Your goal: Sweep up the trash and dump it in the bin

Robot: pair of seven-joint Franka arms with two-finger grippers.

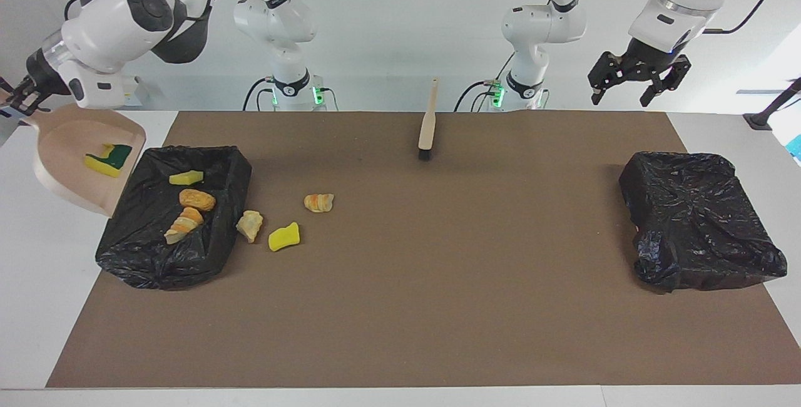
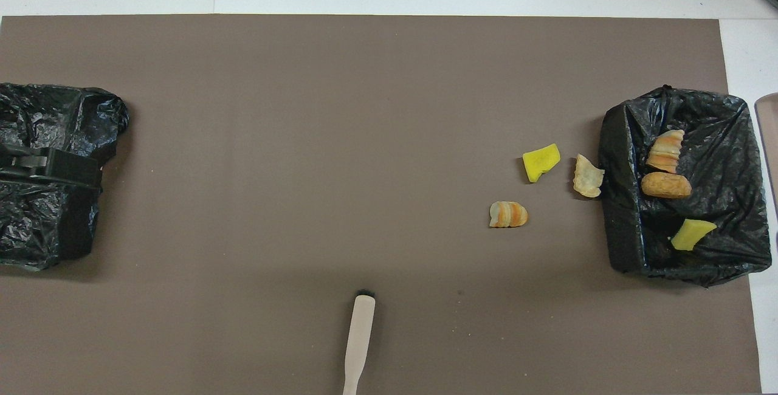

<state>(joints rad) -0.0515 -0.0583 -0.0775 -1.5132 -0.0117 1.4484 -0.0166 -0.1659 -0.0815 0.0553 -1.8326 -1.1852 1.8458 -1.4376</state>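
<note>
The right hand [image 1: 14,101], clamped on the dustpan [image 1: 75,163], holds it beside the bin [image 1: 219,163]; its sponge [image 1: 107,159] could tip onto the counter [image 1: 438,307], while the left hand [image 1: 632,81] waits open.

Seven scraps of trash show: three yellow sponge pieces [image 1: 186,177], one of them green-backed [image 1: 109,159], and four tan-orange bread-like lumps [image 1: 197,199]. Two black-lined bins [image 1: 134,257] stand at the frame's left and right [image 1: 701,225]. One dustpan [image 1: 59,181], one brush [image 1: 427,128], one brown mat [image 1: 438,282], four arms.
</note>
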